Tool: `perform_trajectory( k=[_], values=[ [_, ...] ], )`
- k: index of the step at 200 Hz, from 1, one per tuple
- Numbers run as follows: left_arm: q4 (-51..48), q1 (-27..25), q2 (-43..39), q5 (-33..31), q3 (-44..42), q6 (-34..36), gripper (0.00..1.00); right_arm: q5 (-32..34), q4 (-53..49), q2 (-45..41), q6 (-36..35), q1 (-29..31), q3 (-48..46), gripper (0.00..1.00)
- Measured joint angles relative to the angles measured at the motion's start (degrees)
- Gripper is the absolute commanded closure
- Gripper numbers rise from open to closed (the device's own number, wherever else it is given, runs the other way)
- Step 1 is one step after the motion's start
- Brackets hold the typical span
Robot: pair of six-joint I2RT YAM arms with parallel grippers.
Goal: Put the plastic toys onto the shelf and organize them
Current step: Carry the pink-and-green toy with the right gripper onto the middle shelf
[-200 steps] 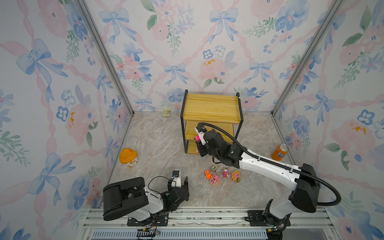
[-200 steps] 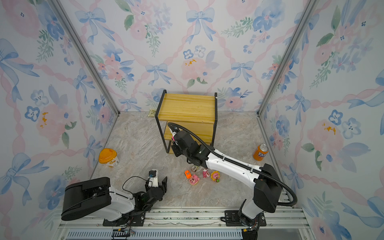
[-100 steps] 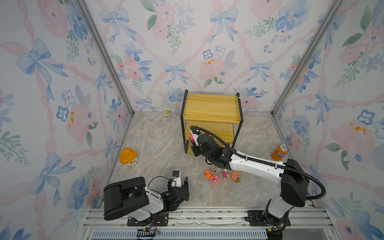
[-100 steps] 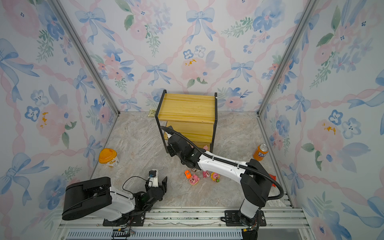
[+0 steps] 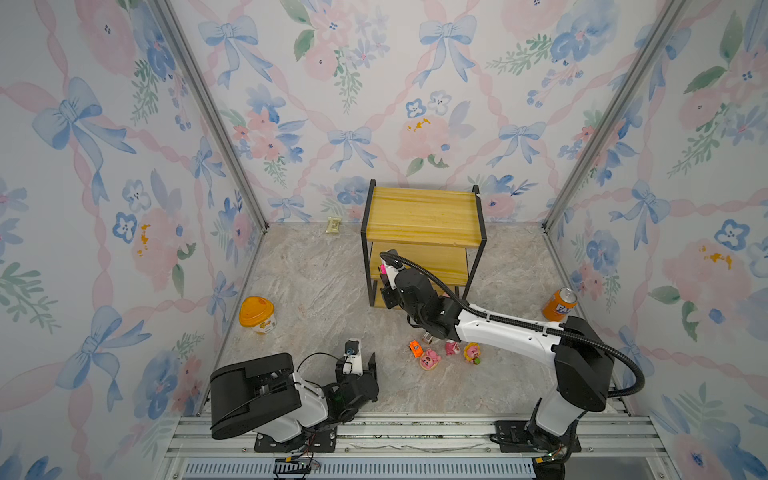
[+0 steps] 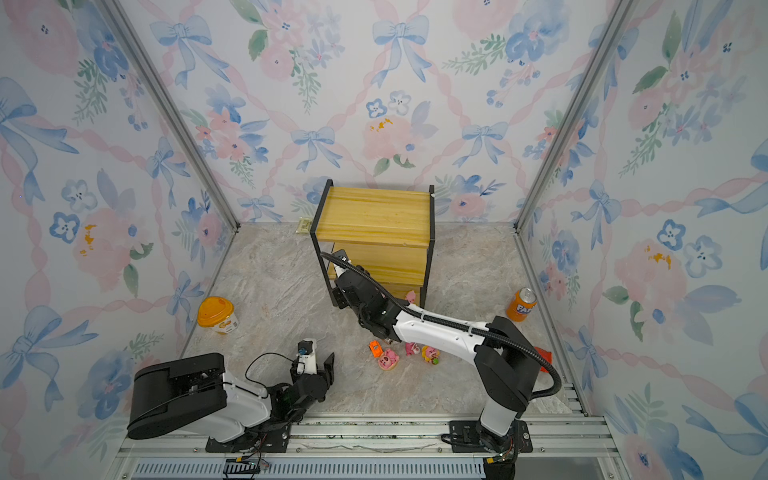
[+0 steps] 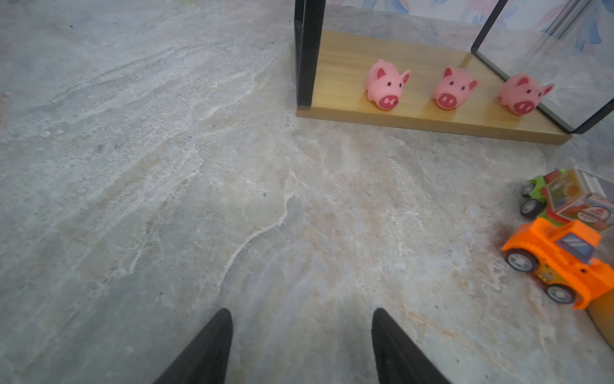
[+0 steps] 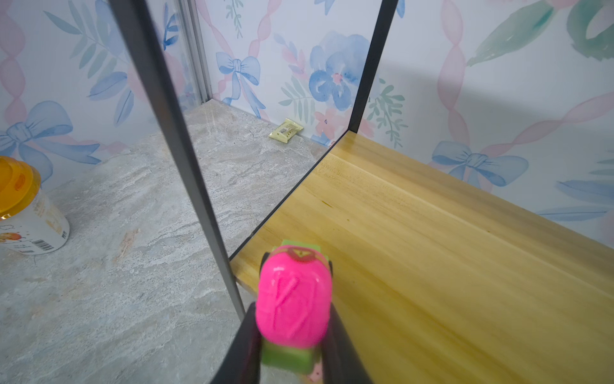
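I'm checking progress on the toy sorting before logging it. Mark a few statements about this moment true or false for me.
1. The right gripper is shut on the pink-green car. True.
2. The three pink pigs stand on top of the shelf. False: they stand on its bottom board.
3. The left gripper is open and empty. True.
4. The orange car sits on the shelf. False: it is on the floor.
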Motion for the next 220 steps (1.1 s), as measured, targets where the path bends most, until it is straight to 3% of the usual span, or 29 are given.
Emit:
perform_trajectory(
  k=[79, 220],
  values=[
    [0.87, 0.0, 0.7, -0.24, 0.0, 0.0, 0.32, 2.54, 7.54, 2.99, -2.12, -0.79, -1.11, 0.77],
    [2.78, 0.33, 2.54, -0.85, 0.15, 0.0, 0.32, 0.59, 10.43, 5.22, -2.25, -4.04, -1.11, 0.76]
  ],
)
